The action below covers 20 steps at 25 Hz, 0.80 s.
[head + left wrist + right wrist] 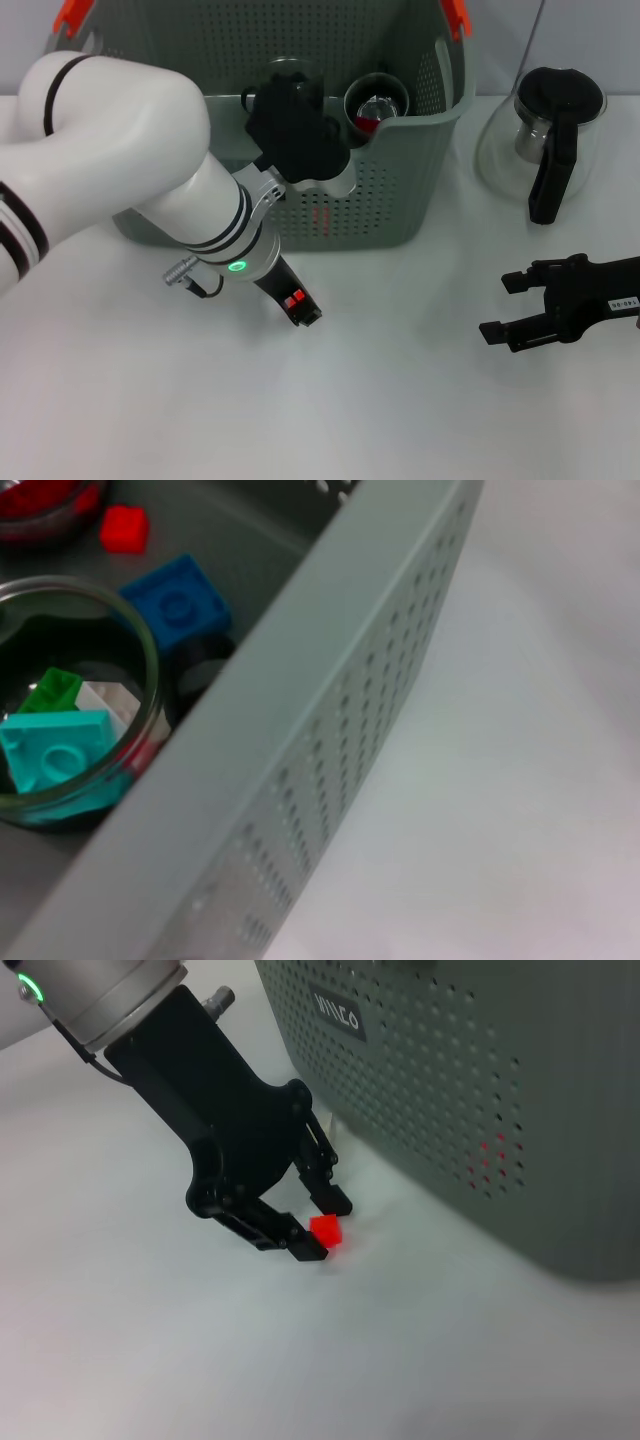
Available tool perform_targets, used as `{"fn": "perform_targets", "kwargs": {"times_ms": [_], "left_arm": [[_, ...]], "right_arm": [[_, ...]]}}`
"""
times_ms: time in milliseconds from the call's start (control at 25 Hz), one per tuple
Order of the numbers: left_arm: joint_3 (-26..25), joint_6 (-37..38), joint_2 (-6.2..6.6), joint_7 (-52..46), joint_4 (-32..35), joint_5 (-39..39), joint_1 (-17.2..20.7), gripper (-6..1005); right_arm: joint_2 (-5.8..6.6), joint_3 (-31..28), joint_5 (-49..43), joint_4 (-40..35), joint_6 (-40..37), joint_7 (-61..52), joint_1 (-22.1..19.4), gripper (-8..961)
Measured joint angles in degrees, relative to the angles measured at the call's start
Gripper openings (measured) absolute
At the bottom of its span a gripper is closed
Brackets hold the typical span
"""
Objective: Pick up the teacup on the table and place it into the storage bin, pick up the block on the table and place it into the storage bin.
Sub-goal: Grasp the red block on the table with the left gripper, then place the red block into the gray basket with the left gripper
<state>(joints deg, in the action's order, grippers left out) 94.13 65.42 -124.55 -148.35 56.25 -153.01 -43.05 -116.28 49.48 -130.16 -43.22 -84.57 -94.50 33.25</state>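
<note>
Block pickup — my left gripper (pixel 318 1223) is down on the bench (pixel 400 400).
Jaws open around the red block (pixel 326 1230) — small, light, rigid; I'd pinch its flat sides. Right gripper (pixel 510 308) open, idle.

Grey perforated bin (pixel 400 200) with orange clips (pixel 455 15) and white lettering (pixel 337 1015). Red block (pixel 325 1230) between the black fingers of the left gripper (pixel 318 1225). Black right gripper (pixel 510 310). White table (pixel 400 400). In the bin, blue (pixel 178 602), teal (pixel 55 748) and green (pixel 50 690) bricks.
</note>
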Motion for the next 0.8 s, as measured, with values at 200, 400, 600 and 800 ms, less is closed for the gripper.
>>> {"fn": "perform_targets", "kwargs": {"times_ms": [200, 400, 600, 800], "left_arm": [[0.0, 0.0, -0.07, -1.1, -0.1, 0.2, -0.5, 314], [0.0, 0.4, -0.07, -1.6, -0.1, 0.3, -0.6, 209], [-0.1, 1.1, -0.04, -2.2, 0.4, 0.4, -0.8, 142], [-0.4, 2.0, -0.09, -2.2, 1.5, 0.4, -0.8, 87]], "right_arm": [[0.0, 0.0, 0.0, 0.0, 0.0, 0.1, 0.0, 947], [0.0, 0.0, 0.0, 0.0, 0.1, 0.2, 0.0, 947], [0.0, 0.0, 0.0, 0.0, 0.1, 0.4, -0.1, 946], [0.0, 0.0, 0.0, 0.0, 0.1, 0.5, -0.4, 946]]}}
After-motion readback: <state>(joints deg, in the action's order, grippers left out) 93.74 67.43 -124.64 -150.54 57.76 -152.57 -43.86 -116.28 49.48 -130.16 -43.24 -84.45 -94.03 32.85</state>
